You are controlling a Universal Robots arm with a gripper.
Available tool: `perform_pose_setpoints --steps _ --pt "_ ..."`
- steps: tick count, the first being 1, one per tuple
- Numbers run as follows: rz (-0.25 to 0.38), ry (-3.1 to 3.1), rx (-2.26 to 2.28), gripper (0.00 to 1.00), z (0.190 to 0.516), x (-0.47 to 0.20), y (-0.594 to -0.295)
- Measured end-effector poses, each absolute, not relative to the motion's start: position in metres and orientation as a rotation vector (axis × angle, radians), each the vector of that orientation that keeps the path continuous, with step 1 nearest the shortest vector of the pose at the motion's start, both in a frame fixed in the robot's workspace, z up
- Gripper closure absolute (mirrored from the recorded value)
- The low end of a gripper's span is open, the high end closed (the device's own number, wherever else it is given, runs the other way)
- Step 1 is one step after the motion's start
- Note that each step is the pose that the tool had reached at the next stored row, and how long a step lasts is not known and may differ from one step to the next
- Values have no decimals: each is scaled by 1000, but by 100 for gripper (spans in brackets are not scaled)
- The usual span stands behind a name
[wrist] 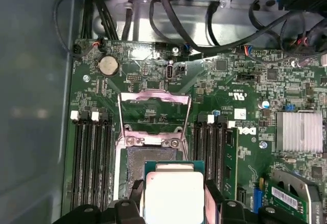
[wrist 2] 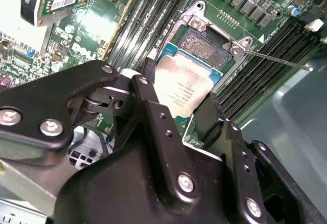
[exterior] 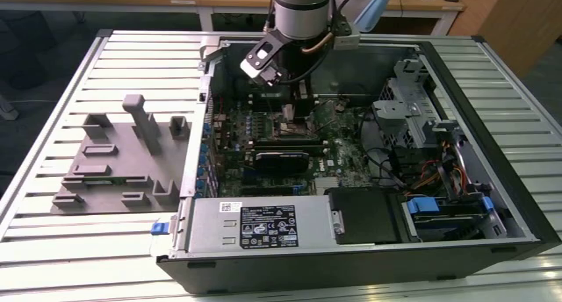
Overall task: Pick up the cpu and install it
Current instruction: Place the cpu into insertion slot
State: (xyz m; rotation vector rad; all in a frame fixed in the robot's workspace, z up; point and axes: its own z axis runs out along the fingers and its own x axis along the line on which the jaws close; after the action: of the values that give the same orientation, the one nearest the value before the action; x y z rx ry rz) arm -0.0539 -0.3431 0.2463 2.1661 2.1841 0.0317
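Gripper (wrist 2: 180, 95): clamped on the cpu, one finger at each side.
Cpu (wrist: 173, 196): held over the open socket (wrist: 149, 158).
Writing: faint print is seen on the cpu lid; a white label (exterior: 268, 224) is seen on the near power supply (exterior: 210, 229).

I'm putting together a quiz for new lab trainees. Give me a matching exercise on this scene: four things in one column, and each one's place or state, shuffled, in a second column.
Things
1. cpu
2. socket's metal frame
3. grey holder blocks
4. coin cell battery

Places or states
A. on the slatted table, outside the computer case, at the exterior view's left
B. held in the gripper, over the socket
C. swung open
D. round and silver, on the green motherboard

Pairs: 1-B, 2-C, 3-A, 4-D
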Motion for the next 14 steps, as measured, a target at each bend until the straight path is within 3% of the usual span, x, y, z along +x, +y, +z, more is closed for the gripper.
perform_pose_setpoints --steps 14 --pt "32 2187 2163 46 229 -54 -336"
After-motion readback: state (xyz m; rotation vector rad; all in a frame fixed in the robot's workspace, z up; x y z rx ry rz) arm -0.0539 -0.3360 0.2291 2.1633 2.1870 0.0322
